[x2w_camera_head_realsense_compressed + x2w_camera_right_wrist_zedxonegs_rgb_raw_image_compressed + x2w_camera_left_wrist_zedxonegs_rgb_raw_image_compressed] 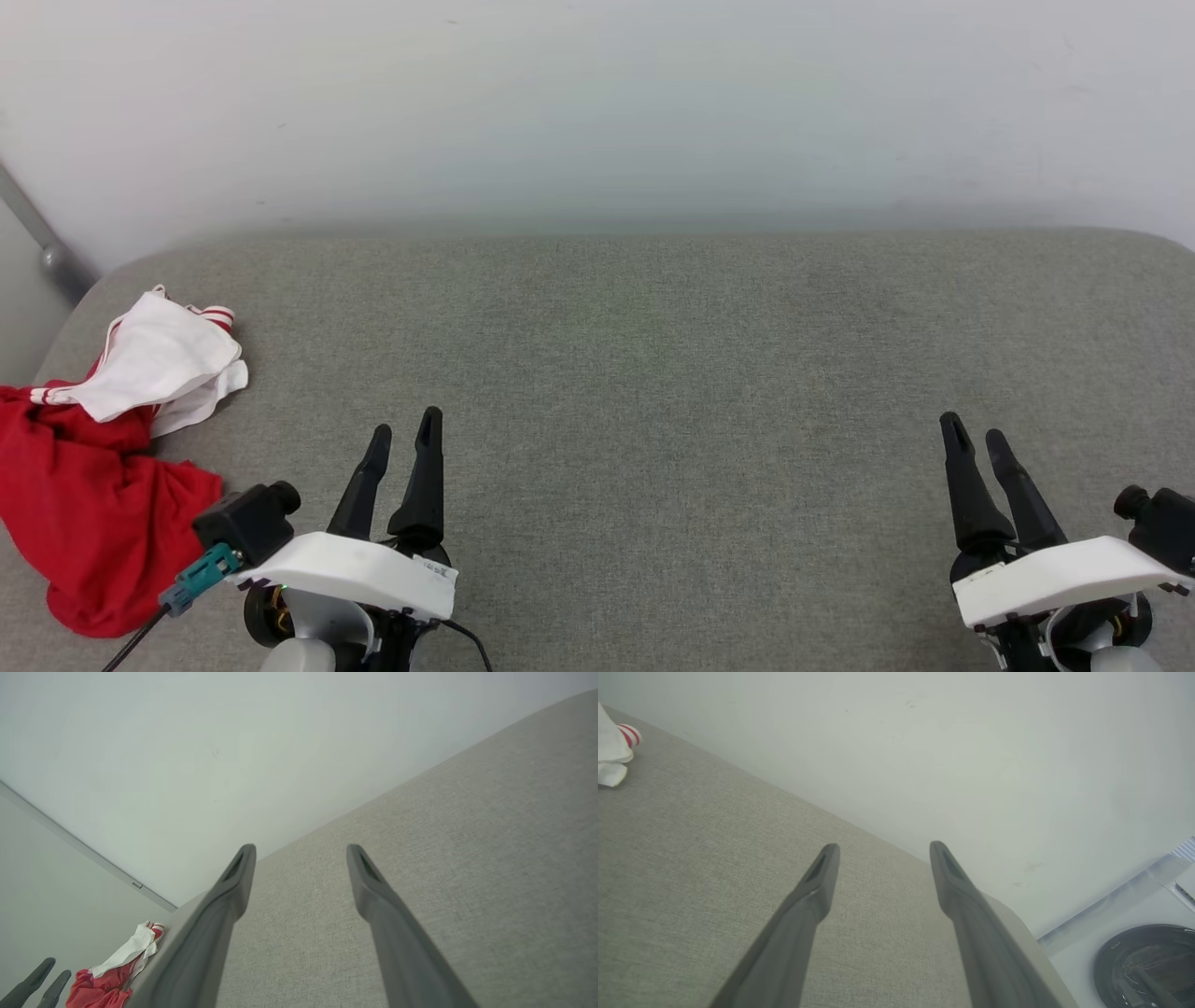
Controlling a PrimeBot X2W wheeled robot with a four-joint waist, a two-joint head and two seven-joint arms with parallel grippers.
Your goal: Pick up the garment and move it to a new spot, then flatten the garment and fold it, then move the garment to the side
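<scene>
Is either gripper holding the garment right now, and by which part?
Nothing is held: left gripper and right gripper are open, apart from the garment.

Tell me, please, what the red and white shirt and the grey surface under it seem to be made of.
The shirt: soft knit cloth, matte, likely jersey; it lies crumpled in loose folds with no shine.
The grey surface: woven upholstery fabric, matte, probably over padding; a fine weave grain shows, and its far corners are rounded.

The garment (pixel 84 504), bunched at the cushion's (pixel 653 373) left edge, runs off the head view's left side, folds hiding much cloth. A washer door (pixel 1143 961) is cropped in the left wrist view.
</scene>
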